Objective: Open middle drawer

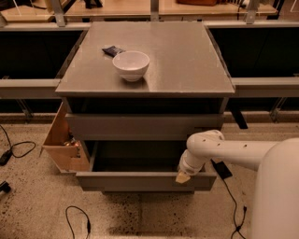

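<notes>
Setting: robotics lab or test workshop. Evidence: speckled terrazzo floor [37,205] strewn with loose black cables [77,219]; grey drawer cabinet [187,60] set between metal-framed benches [28,86]; pale wooden worktop [121,8] along the back; open brown box [63,140] against the cabinet's left side; white robot arm, its gripper [183,176] at the pulled-out middle drawer [135,181], front right.
</notes>
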Action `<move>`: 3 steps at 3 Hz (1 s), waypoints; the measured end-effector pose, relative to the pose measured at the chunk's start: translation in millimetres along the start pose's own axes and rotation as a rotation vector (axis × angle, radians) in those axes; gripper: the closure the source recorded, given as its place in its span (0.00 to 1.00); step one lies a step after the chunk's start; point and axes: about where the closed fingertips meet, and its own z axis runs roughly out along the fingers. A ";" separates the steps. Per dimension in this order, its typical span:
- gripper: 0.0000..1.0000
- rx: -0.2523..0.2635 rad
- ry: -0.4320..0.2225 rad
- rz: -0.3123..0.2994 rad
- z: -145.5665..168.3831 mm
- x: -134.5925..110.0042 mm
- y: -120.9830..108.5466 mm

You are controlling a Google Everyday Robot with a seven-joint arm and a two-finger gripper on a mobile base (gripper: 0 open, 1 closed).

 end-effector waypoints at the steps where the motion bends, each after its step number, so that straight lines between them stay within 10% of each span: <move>1: 1.00 -0.072 0.016 -0.004 -3.5 11.7 29.7; 3: 1.00 -0.160 0.032 0.002 -8.6 28.6 63.8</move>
